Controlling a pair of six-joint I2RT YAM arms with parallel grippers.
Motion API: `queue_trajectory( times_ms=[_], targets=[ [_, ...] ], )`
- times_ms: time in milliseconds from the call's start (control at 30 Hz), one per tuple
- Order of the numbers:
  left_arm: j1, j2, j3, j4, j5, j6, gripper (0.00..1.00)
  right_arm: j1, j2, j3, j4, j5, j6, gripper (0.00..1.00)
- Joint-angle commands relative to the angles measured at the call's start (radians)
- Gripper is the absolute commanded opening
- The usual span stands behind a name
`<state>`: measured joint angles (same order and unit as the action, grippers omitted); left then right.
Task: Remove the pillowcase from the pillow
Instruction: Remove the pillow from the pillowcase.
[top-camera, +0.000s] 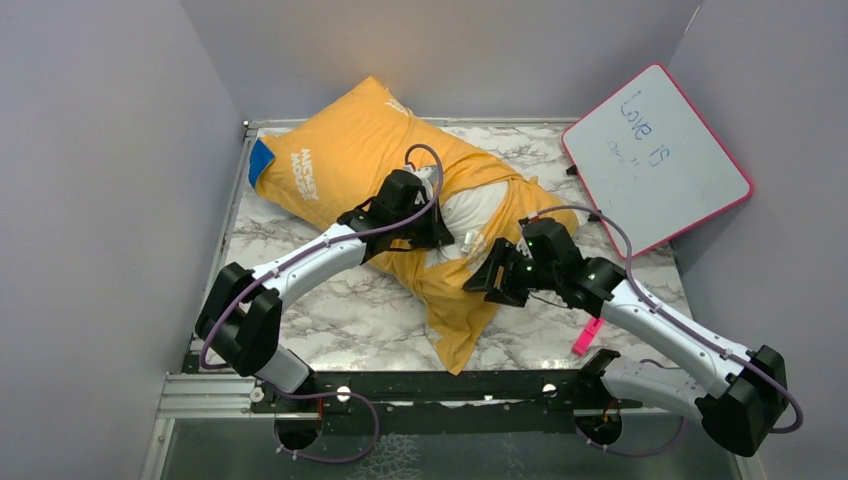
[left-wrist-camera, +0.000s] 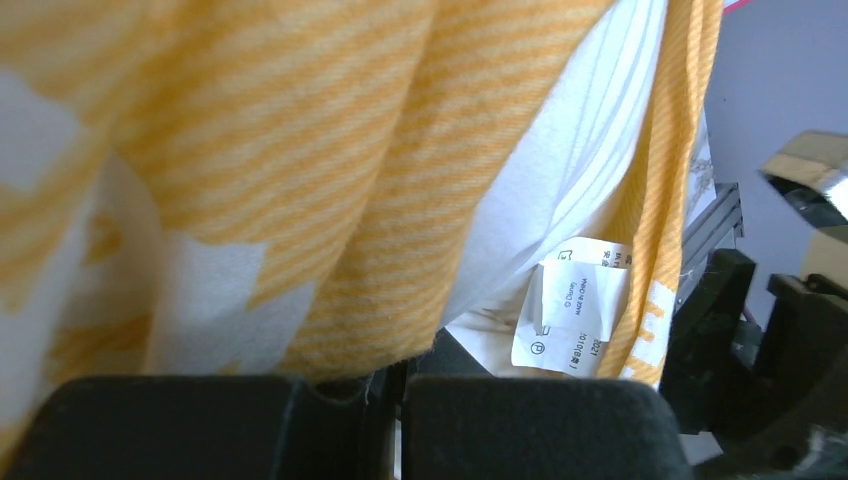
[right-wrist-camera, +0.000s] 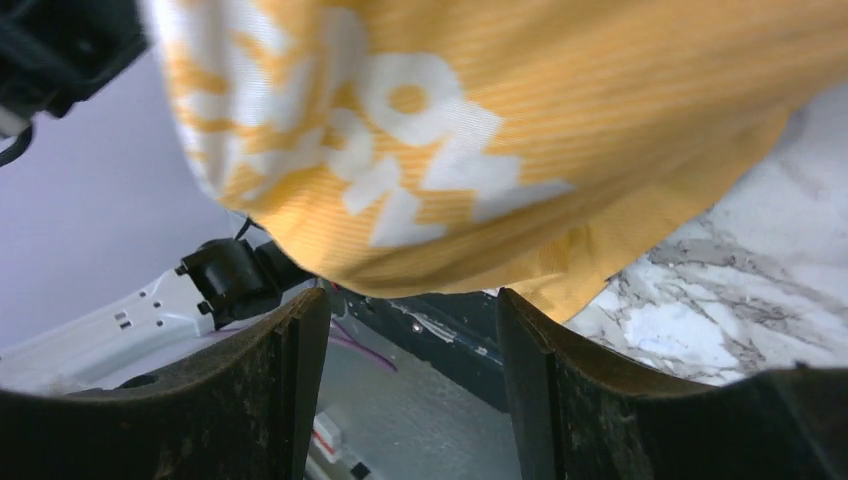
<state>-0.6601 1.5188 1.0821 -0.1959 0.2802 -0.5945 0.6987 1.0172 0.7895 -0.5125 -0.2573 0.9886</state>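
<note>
The orange-yellow pillowcase with white lettering lies diagonally across the table, its open end bunched toward the front. The white pillow bulges out of the opening between my two grippers. My left gripper is shut on the edge of the pillowcase at the opening. In the left wrist view the pillow and its white care label show beside the cloth. My right gripper is open just below a hanging fold of the pillowcase, with nothing between its tips.
A pink-edged whiteboard leans against the right wall. A pink marker lies near the front right edge. The marble table is walled on three sides. A blue corner of the pillowcase shows at far left.
</note>
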Motion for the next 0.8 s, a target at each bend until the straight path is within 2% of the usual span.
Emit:
queue_trajectory(
  times_ms=[0,100,133,233,433,567,767],
  targets=[
    [0.004,-0.004,-0.010,0.048,-0.028,0.007,0.00,0.010,-0.031,-0.059,0.101,-0.019,0.191,0.65],
    [-0.006,-0.003,-0.008,0.041,-0.021,0.021,0.00,0.010,-0.014,-0.089,0.176,0.005,0.228,0.63],
    [-0.009,-0.004,-0.008,0.038,-0.021,0.023,0.00,0.010,-0.007,-0.108,0.216,0.008,0.238,0.59],
    [-0.010,-0.013,-0.008,0.032,-0.033,0.025,0.00,0.010,0.006,-0.132,0.255,0.025,0.262,0.32],
    [-0.010,-0.014,0.025,-0.010,-0.086,0.059,0.00,0.010,-0.046,-0.115,0.052,0.119,0.213,0.02],
    [-0.004,0.005,0.082,-0.036,-0.104,0.080,0.00,0.010,-0.157,-0.194,-0.068,0.159,0.207,0.01],
    [0.020,0.034,0.184,-0.071,-0.114,0.104,0.00,0.009,-0.324,-0.332,-0.172,0.140,0.275,0.01]
  ],
)
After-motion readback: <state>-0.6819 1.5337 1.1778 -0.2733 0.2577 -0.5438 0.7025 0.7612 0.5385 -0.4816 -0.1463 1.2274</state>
